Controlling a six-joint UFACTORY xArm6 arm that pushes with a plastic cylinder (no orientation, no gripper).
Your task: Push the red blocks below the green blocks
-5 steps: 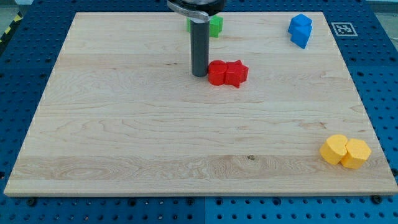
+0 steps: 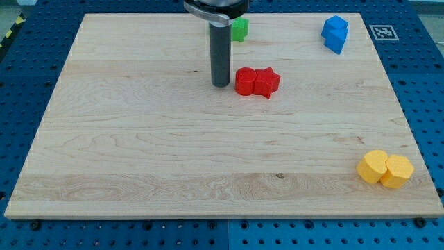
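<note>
The red blocks [image 2: 257, 81] — a round one touching a star-like one — lie on the bench [image 2: 139, 153] at five o'clock from the green block [image 2: 240, 29], which is partly hidden by the rod. No pincer is fitted, so no state can be told; the tip [image 2: 220, 85] sits just at their nine o'clock, apart. If pushed off-centre, the pair could be split or swung aside.

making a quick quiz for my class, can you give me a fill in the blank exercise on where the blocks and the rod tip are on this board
1. My tip stands just to the view's ____ of the red blocks.
2. The two yellow blocks sit near the board's bottom ____ corner in the view.
3. The green block, partly hidden behind the rod, lies near the view's ____ edge of the wooden board.
4. The block near the view's top right corner is ____.

Missing words: left; right; top; blue
</note>
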